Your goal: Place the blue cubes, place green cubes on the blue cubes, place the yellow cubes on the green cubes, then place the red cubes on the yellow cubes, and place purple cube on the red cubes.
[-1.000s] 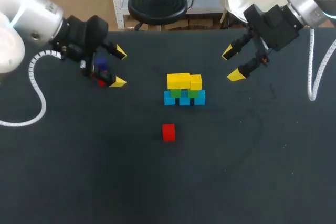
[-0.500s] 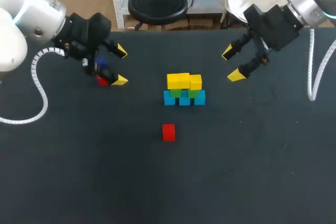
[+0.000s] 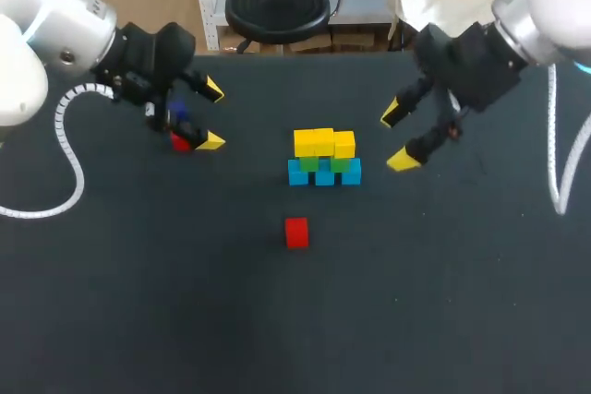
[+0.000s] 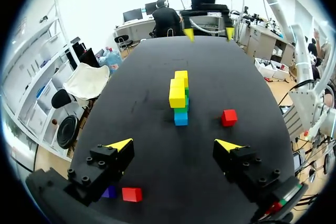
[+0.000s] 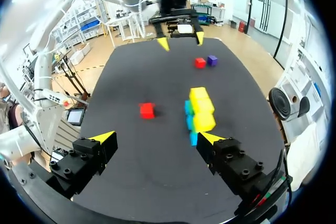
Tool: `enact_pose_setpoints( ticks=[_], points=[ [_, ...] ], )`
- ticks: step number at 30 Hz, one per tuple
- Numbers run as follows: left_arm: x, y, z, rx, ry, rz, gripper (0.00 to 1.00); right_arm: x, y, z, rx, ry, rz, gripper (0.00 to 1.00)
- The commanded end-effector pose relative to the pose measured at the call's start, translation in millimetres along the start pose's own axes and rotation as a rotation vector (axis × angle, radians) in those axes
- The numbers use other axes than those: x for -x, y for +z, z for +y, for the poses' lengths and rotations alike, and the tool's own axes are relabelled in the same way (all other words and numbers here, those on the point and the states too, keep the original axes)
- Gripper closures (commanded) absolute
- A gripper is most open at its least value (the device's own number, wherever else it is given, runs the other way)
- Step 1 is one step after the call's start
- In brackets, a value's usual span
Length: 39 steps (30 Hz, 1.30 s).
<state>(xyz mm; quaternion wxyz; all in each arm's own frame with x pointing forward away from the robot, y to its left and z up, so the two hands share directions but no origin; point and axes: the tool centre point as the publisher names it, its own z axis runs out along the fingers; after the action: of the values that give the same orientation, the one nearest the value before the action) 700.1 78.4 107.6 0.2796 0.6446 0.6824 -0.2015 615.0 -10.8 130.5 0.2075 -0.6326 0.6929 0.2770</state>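
"Judging the red cube (image 3: 296, 232), which lay alone near the stack (image 3: 323, 159): light, rigid?"
"Likely; its flat opposite sides suited pinching. Left gripper (image 3: 211, 117) and right gripper (image 3: 398, 138) both gaped, empty."

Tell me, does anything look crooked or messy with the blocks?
Nothing is spilled or broken. The yellow cubes on the stack are a bit uneven: the head view's rightmost one sits slightly out of line. One red cube lies alone in front of the stack, not yet stacked.

Cubes: three blue (image 3: 324, 175), two green (image 3: 308, 164) visible, three yellow (image 3: 314, 142), two red (image 3: 296, 232), one purple (image 5: 211, 60).
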Motion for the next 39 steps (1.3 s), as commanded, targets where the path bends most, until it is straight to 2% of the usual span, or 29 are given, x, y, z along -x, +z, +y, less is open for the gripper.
enact_pose_setpoints(
  ticks=[1,3,12,30,39],
  points=[
    [-0.3,0,-0.2,0.001,0.001,0.001,0.00,5,7,43,-0.153,-0.011,0.002,0.00],
    [-0.3,0,-0.2,0.001,0.001,0.001,0.00,6,14,49,-0.136,-0.004,-0.026,0.00],
    [-0.3,0,-0.2,0.001,0.001,0.001,0.00,15,39,78,-0.071,0.000,-0.034,0.00],
    [-0.3,0,-0.2,0.001,0.001,0.001,0.00,16,43,81,-0.056,-0.010,-0.040,0.00],
    [-0.3,0,-0.2,0.001,0.001,0.001,0.00,21,55,125,-0.019,-0.020,-0.061,0.00]
  ],
)
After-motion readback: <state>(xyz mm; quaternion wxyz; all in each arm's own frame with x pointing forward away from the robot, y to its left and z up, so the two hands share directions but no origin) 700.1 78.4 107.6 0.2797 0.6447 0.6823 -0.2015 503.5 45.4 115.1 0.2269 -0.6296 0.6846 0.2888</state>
